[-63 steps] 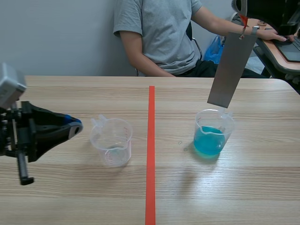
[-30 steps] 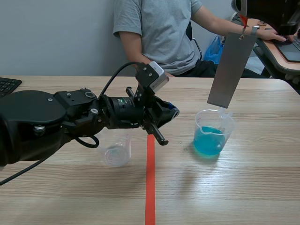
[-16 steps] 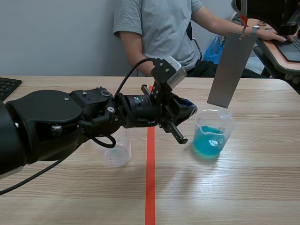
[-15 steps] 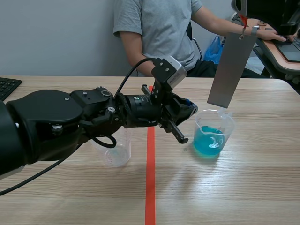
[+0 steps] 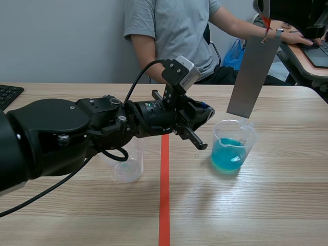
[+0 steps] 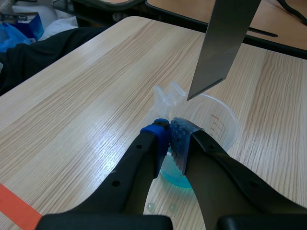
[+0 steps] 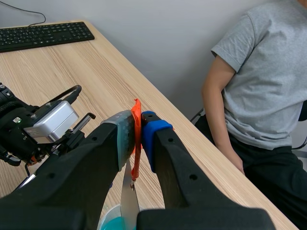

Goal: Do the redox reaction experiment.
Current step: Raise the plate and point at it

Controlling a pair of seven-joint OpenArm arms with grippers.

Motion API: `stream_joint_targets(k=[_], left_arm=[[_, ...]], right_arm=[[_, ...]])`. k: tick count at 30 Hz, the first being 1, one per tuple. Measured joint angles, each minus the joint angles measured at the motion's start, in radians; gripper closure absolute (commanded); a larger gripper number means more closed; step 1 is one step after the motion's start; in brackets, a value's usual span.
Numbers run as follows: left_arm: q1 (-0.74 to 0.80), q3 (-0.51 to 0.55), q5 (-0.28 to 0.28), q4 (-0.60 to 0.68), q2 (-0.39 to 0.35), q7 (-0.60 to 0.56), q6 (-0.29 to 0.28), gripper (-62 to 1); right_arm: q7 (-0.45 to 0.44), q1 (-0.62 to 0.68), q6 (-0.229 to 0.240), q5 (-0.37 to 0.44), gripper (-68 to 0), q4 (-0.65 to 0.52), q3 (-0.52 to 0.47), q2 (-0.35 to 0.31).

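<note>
A clear beaker of blue liquid [image 5: 231, 149] stands right of the tape line. A grey metal strip [image 5: 253, 77] hangs over it, its lower end just above the rim. My right gripper [image 5: 267, 11] is shut on the strip's orange tag [image 7: 136, 139]; the strip [image 7: 128, 199] hangs below the tag, over the blue liquid. My left arm reaches past the middle. Its gripper [image 5: 207, 114] is shut on nothing, fingertips close to the blue beaker's near rim [image 6: 211, 103] and spout. An empty clear beaker [image 5: 127, 166] stands left of the tape, partly hidden behind my left arm.
A person in a grey shirt [image 5: 174, 36] sits across the table, one hand at a side desk on the right. A black keyboard [image 5: 7, 95] lies at the table's far left edge. An orange-red tape line [image 5: 164, 205] runs down the middle.
My left arm swung from the table's left side across the tape line to the blue beaker, hiding most of the empty one. The strip and right gripper stayed put.
</note>
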State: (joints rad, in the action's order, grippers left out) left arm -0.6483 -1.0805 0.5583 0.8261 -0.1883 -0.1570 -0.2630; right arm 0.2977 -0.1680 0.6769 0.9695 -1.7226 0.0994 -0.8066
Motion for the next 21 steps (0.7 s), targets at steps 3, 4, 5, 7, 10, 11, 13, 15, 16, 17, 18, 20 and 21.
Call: stream_joint_targets(k=[3,4,5,7,10,11,13,15,16,17,18,20,21], left_arm=[[0.000,0.000,0.000,0.000,0.000,0.000,-0.006,-4.6],[0.000,0.000,0.000,0.000,0.000,0.000,-0.010,-4.6],[0.000,0.000,0.000,0.000,0.000,0.000,-0.010,-4.6],[0.000,0.000,0.000,0.000,0.000,0.000,-0.010,-4.6],[0.000,0.000,0.000,0.000,0.000,0.000,-0.019,-4.6],[0.000,0.000,0.000,0.000,0.000,0.000,-0.019,-4.6],[0.000,0.000,0.000,0.000,0.000,0.000,-0.018,-4.6],[0.000,0.000,0.000,0.000,0.000,0.000,-0.018,-4.6],[0.000,0.000,0.000,0.000,0.000,0.000,-0.018,-4.6],[0.000,0.000,0.000,0.000,0.000,0.000,-0.018,-4.6],[0.000,0.000,0.000,0.000,0.000,0.000,-0.018,-4.6],[0.000,0.000,0.000,0.000,-0.002,0.000,-0.018,-4.6],[0.001,0.000,0.000,0.000,-0.005,0.000,-0.018,-4.6]], right_arm=[[0.000,0.000,0.000,0.000,-1.1,0.000,0.000,0.000],[0.000,0.000,0.000,0.000,-1.1,0.000,0.000,0.000],[0.000,0.000,0.000,0.000,-1.1,0.000,0.000,0.000],[0.000,0.000,0.000,0.000,-1.1,0.000,0.000,0.000],[0.000,0.000,0.000,0.000,-1.1,0.000,0.000,0.000],[0.000,0.000,0.000,0.000,-1.1,0.000,0.000,0.000],[0.000,0.000,0.000,0.000,-1.1,0.000,0.000,0.000],[0.000,0.000,0.000,0.000,-1.1,0.000,0.000,0.000],[0.000,0.000,0.000,0.000,-1.1,0.000,0.000,0.000],[0.000,0.000,0.000,0.000,-1.1,0.000,0.000,0.000],[0.000,0.000,0.000,0.000,-1.1,0.000,0.000,0.000],[0.000,0.000,0.000,0.000,-1.1,0.000,0.000,0.000],[0.000,0.000,0.000,0.000,-1.1,0.000,0.000,0.000]])
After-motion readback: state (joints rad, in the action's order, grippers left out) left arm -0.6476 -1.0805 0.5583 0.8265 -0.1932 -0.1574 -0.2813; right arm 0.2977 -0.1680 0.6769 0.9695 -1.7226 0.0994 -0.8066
